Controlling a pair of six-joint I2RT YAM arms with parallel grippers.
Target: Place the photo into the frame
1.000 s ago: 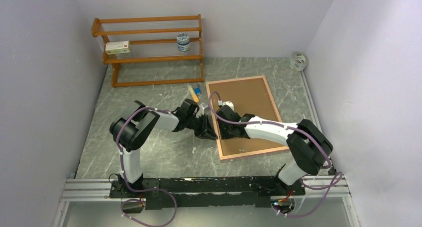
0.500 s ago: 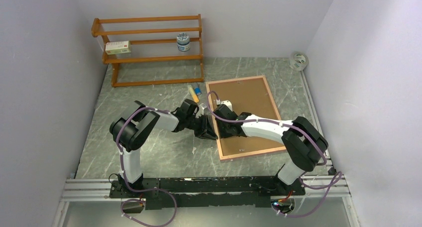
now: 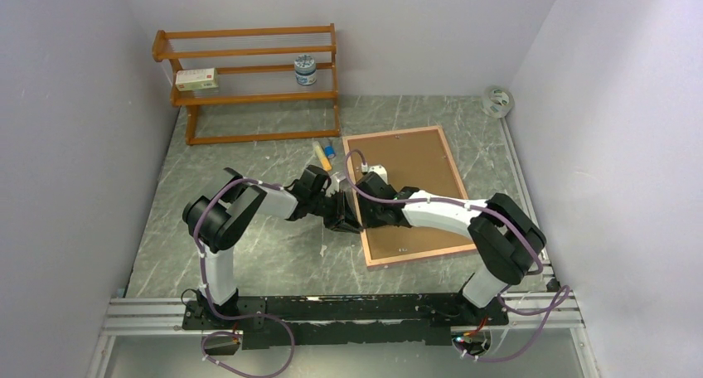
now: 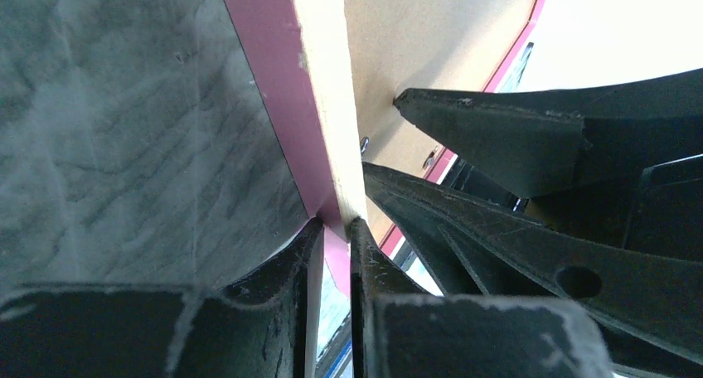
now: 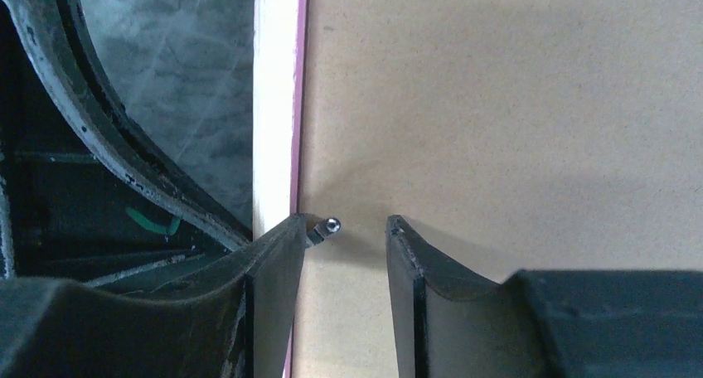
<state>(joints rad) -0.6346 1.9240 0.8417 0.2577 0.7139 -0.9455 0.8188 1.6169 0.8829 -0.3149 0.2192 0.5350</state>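
1. Black fingers of the left gripper [image 4: 334, 229] pinch the frame [image 4: 265, 79] by its left rim, jaws nearly closed on the smooth pink border and pale edge.
2. The right gripper [image 5: 346, 225] has its jaws parted and holds nothing; a small metal tab [image 5: 330, 225] sits beside one fingertip.
3. The frame lies back-up on the marbled grey table [image 3: 273, 254], right of centre, filled by a matte brown hardboard backing [image 5: 514, 104].
4. The photo is not visible, so I cannot tell whether it is already inside.
5. An orange slatted rack [image 3: 249, 100] stands at the far left.
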